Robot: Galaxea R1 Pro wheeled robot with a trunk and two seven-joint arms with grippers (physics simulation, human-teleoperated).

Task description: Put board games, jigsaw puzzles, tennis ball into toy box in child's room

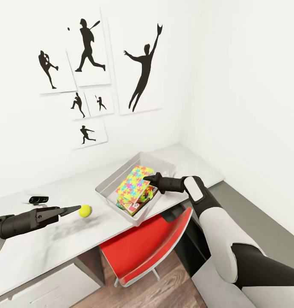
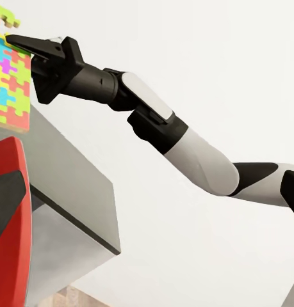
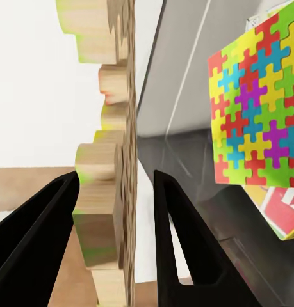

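Over the light grey toy box [image 1: 117, 171], my right gripper [image 1: 148, 177] is shut on the edge of a jigsaw puzzle [image 1: 135, 184] that hangs tilted. In the right wrist view the slab [image 3: 108, 192] stands edge-on between the fingers [image 3: 50, 230]; one finger touches it and a thin gap shows at the other. A second jigsaw puzzle [image 3: 255, 128] lies in the box on a board game [image 3: 281, 214]. The board games [image 1: 132, 207] are stacked in the box. The tennis ball [image 1: 84, 210] rests on the table [image 1: 44, 244], right at the tip of my left gripper [image 1: 76, 209].
A red chair [image 1: 147, 244] is pushed under the table edge in front of the toy box. A small black object [image 1: 38, 199] sits on the table behind my left arm. Black silhouette pictures [image 1: 91, 55] hang on the wall, and the right-hand wall stands close to the table's end.
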